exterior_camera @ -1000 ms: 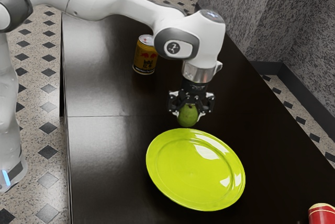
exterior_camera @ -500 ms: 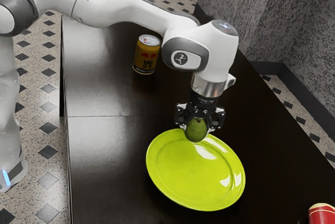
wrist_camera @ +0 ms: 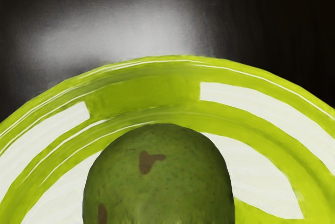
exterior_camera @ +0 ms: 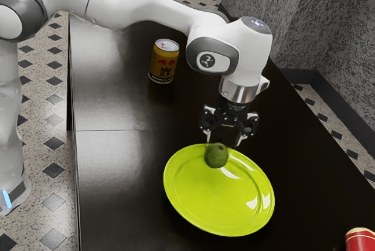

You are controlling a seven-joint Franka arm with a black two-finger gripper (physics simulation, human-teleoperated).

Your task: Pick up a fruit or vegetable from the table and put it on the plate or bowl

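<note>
A green pear (exterior_camera: 215,155) with brown spots rests on the far part of the lime-green plate (exterior_camera: 234,210) on the dark table. My gripper (exterior_camera: 228,140) hangs just above the pear, slightly toward the exterior view's right. Its fingers are open and the pear sits below them, free of them. In the wrist view the pear (wrist_camera: 159,177) lies close under my hand, with the plate's rim (wrist_camera: 157,96) curving behind it.
A yellow and red can (exterior_camera: 164,61) stands on the table behind the plate, toward the exterior view's left. A red object (exterior_camera: 360,240) peeks in at the lower right corner. Grey walls (exterior_camera: 316,10) rise beyond the table's far side.
My hand carried the pear from the table over the plate's far rim. The fingers have opened and the pear now lies on the plate below them.
</note>
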